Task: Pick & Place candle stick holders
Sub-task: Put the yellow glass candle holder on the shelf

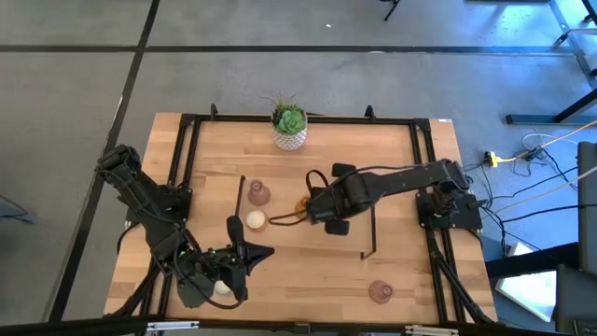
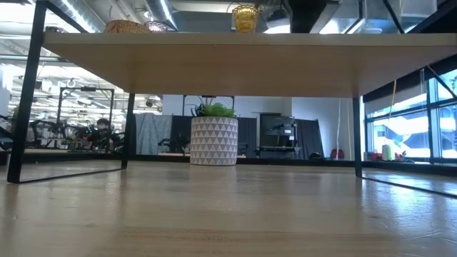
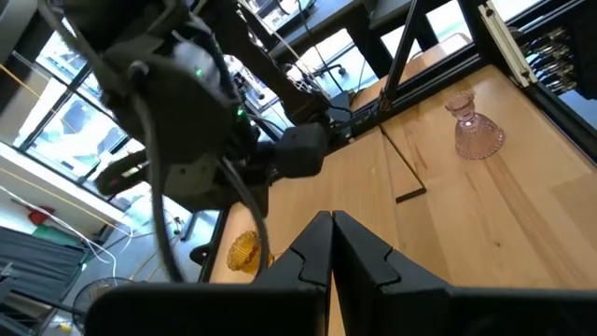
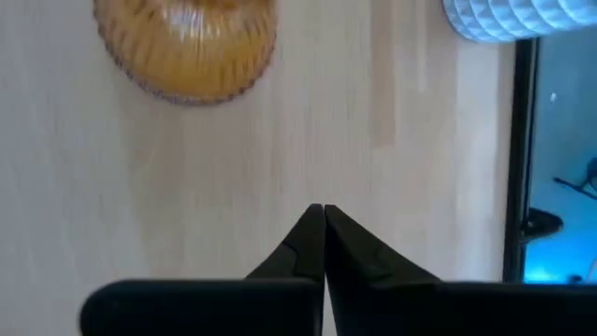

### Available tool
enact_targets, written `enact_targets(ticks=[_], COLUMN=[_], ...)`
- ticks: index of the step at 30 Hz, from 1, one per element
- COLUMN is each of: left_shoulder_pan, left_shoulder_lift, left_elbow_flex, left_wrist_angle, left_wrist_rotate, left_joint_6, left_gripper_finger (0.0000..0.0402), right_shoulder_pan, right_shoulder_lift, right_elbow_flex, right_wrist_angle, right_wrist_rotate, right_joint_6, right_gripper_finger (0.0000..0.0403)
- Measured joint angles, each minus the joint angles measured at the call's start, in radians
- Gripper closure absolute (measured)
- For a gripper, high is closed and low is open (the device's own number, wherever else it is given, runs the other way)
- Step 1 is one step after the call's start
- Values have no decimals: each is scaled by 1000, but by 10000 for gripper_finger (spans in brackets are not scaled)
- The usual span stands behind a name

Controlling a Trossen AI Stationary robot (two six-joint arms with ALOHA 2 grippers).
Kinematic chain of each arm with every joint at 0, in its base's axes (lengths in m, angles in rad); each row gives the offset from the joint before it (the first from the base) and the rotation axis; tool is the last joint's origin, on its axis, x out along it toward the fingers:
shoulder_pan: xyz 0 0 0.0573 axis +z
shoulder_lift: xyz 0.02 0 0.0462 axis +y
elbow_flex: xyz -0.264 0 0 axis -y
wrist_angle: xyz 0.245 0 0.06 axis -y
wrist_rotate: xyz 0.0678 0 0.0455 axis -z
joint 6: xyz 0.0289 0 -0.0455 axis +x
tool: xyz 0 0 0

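Right hand [image 1: 312, 207] out over the middle of the desk [image 1: 410, 280], fingers pressed together on nothing, as seen in the right wrist view [image 4: 324, 219]. Amber candle stick holder [image 1: 303, 203] just beside the fingertips. In that wrist view it [image 4: 185, 47] sits ahead of the tips and off to one side, not on the closing line. Apparently apart from the fingers, though contact cannot be ruled out from above.

Standing upright, round in plan, so no long axis to line up with; any approach heading should serve, provided the fingers open first and shift sideways to straddle the body.

Left hand [image 1: 235, 229] near the front of the desk, also closed and empty [image 3: 331, 224], pointing toward the centre. Farther from the amber piece [image 3: 244, 250] than the right hand, so this pick looks like the right arm's.

Elsewhere:
- 1 dusty-pink holder [image 1: 258, 193] and 1 cream-white holder [image 1: 255, 220] between the 2 arms, the cream one just beside the left fingertips.
- A 2nd dusty-pink holder [image 1: 380, 292] near the front right, well apart from both hands.
- White pot with a plant [image 1: 290, 129] at the back edge, not part of the job.

Likely risk: opening without re-centring and nudging the amber holder over.
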Motion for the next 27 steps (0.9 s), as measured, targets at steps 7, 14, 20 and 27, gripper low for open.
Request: enact_targets(ticks=[7, 14, 20, 27], left_shoulder_pan=[-5, -27, -27, -27], left_shoulder_lift=[0, 0, 0, 0], left_elbow_flex=[0, 0, 0, 0], left_wrist_angle=[-8, -8, -8, -8], left_wrist_rotate=[0, 0, -4, -4], left_joint_6=[0, 7, 9, 10], left_gripper_finger=[400, 400, 400, 400], right_shoulder_pan=[-52, -79, -72, -77], right_shoulder_lift=[0, 0, 0, 0], right_elbow_flex=[-10, -10, -10, -10], right_wrist_angle=[144, 180, 247, 295], right_wrist_rotate=[-132, -199, -275, -245], right_joint_6=[-133, -152, -195, -212], right_gripper_finger=[401, 402, 402, 402])
